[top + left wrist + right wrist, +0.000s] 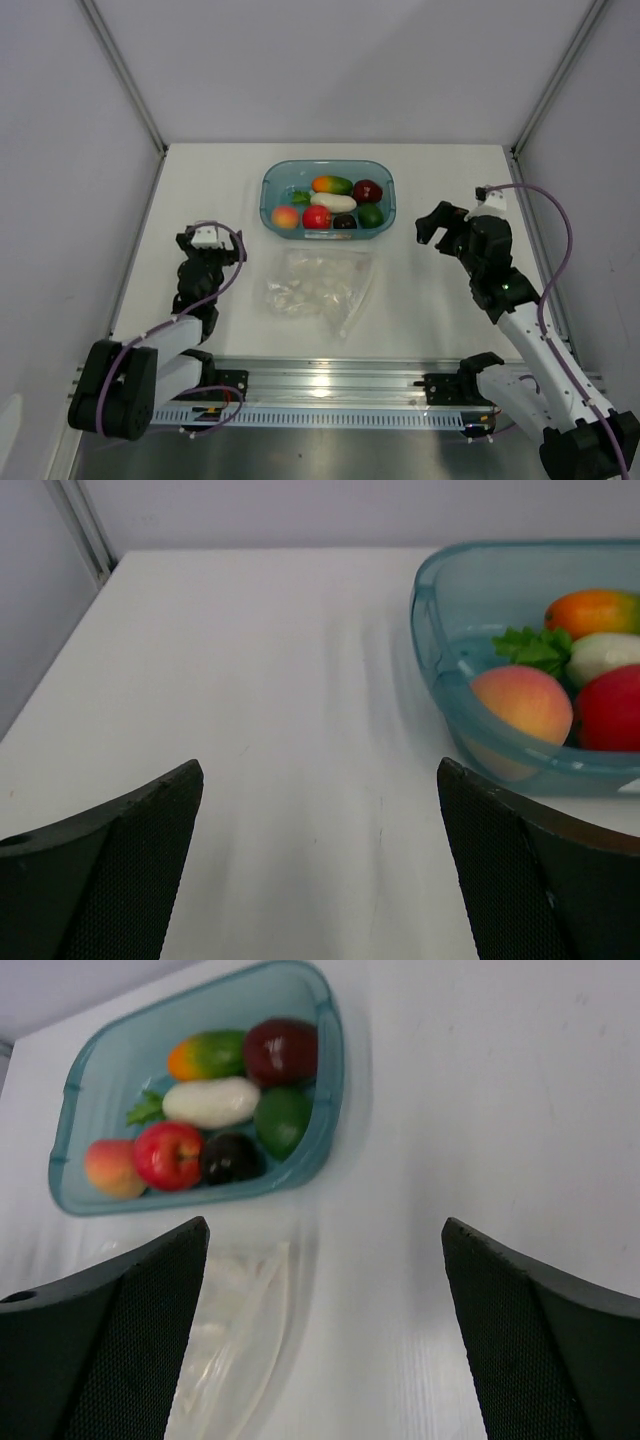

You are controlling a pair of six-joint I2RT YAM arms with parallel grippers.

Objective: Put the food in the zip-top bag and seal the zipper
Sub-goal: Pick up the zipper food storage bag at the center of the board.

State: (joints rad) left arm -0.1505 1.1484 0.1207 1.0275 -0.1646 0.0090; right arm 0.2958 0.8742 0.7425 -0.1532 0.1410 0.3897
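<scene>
All the food is sitting inside the teal tub (266,205), which is resting on the white bench (440,320). Along the tub's far side, an orange-green fruit (332,185) and a dark red one (367,190) are lying side by side, with a green leafy piece (300,197) to their left. The white oblong (333,202) is lying across the tub's middle. Along the tub's near side, from left to right, a peach (285,217), a red apple (316,217), a dark purple piece (345,222) and a green fruit (371,214) are sitting in a row.

The zip-top bag (318,285) is lying flat and crinkled on the bench just in front of the tub, with no food in it. Its zipper is not showing clearly enough to pick out.

The left arm (190,300) is hovering to the left of the tub, and the left jaws are standing spread wide over bare bench. The right arm (500,290) is hanging to the right of the tub. The right jaws are also standing spread wide, gripping nothing.
</scene>
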